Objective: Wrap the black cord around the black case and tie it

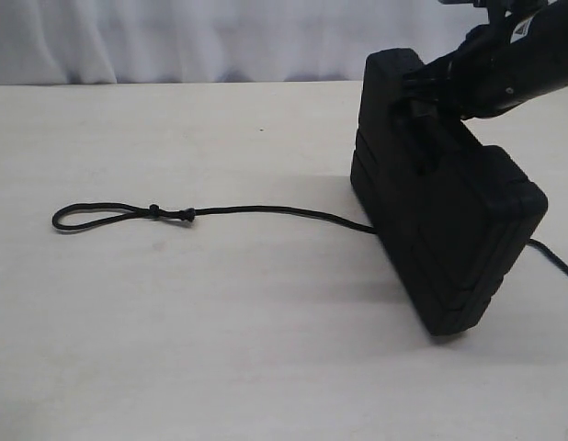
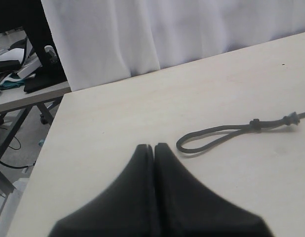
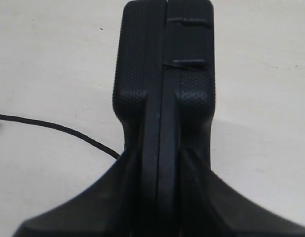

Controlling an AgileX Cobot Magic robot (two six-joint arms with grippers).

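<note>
The black case (image 1: 445, 216) stands on its edge at the right of the table, tilted. My right gripper (image 1: 429, 92) is shut on the case's handle at the top; in the right wrist view the case (image 3: 165, 74) runs between the two fingers (image 3: 128, 187). The black cord (image 1: 256, 210) lies flat across the table, its looped end with small knots (image 1: 169, 213) at the left. It runs under the case and comes out at the right (image 1: 555, 257). My left gripper (image 2: 153, 146) is shut on nothing, hovering near the cord's loop (image 2: 211, 136); it does not show in the exterior view.
The pale table (image 1: 220, 349) reaches back to a white curtain (image 1: 174, 37). Beyond the table's left edge (image 2: 49, 143) in the left wrist view stand another desk and clutter (image 2: 19, 64).
</note>
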